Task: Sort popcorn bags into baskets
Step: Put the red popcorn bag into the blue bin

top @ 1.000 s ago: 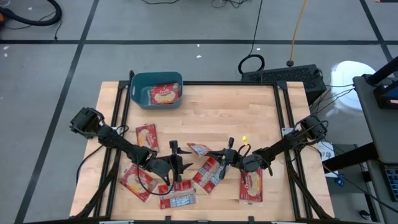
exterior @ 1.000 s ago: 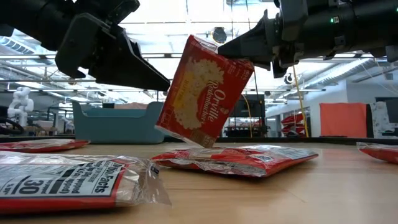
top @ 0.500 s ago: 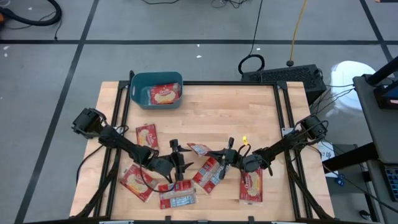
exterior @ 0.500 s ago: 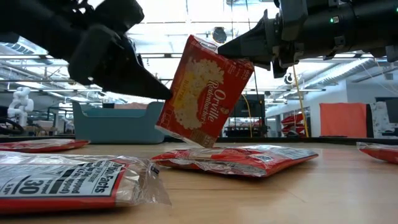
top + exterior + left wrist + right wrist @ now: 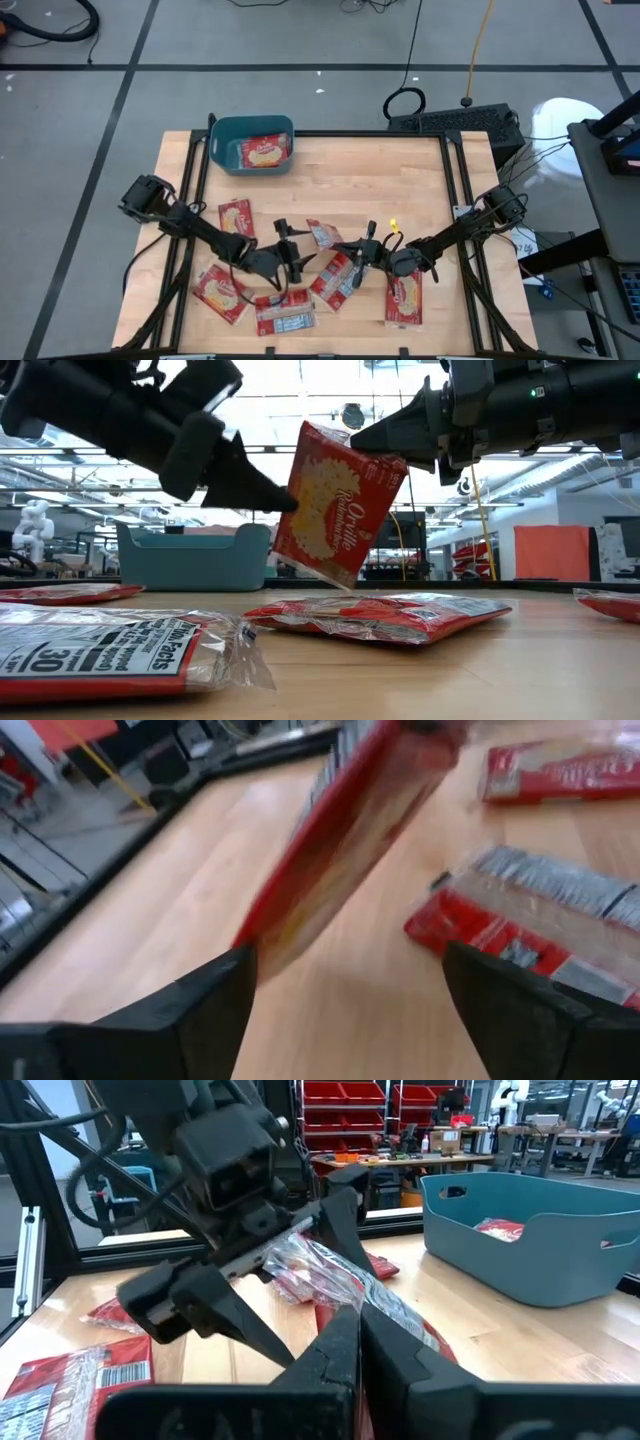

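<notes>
Raised popcorn bag [image 5: 335, 505] pinched in right pincer [image 5: 385, 452]; left pincer [image 5: 297, 256] wide, seemingly straddling it.

place: robotics lab | evidence: red parts bins [image 5: 425, 1094] on shelving, white robot [image 5: 33, 520], taped floor [image 5: 130, 66]

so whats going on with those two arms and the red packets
The right gripper is shut on a popcorn bag, holding it tilted in the air above the wooden table. The left gripper is open, its fingers either side of the bag's edge, as for a handover, though not clamped on it. One bag already lies in the teal basket at the far left of the table; several more bags lie loose on the table near the arms.
</notes>
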Robot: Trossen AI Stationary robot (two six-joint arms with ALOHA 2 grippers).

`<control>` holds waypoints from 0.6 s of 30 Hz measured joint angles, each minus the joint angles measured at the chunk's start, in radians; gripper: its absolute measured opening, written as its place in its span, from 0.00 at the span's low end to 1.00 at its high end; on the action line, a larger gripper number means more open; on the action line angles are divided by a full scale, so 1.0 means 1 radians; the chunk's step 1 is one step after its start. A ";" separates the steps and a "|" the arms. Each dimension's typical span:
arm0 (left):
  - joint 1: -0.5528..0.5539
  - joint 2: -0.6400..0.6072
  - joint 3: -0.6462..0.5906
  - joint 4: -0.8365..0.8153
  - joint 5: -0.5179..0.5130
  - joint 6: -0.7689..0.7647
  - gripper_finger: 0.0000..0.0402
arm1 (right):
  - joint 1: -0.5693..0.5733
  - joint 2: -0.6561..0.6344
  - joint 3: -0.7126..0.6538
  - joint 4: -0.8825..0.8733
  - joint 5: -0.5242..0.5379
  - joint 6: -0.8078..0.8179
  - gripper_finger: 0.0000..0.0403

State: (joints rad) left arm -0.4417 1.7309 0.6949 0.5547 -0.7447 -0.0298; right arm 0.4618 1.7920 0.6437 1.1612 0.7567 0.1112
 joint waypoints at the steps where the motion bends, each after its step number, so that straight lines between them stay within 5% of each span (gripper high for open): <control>1: -0.003 0.000 0.000 0.009 -0.005 0.018 0.77 | 0.000 0.000 0.000 -0.002 0.000 0.000 0.00; 10: -0.002 0.000 0.000 0.016 -0.027 0.055 0.66 | 0.000 -0.001 0.000 -0.048 -0.003 0.048 0.00; 18: 0.008 0.000 0.000 0.026 -0.006 0.077 0.71 | -0.001 -0.001 0.000 -0.046 -0.036 0.047 0.00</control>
State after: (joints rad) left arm -0.4337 1.7309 0.6949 0.5805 -0.7503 0.0476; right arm 0.4613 1.7912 0.6437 1.1149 0.7204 0.1584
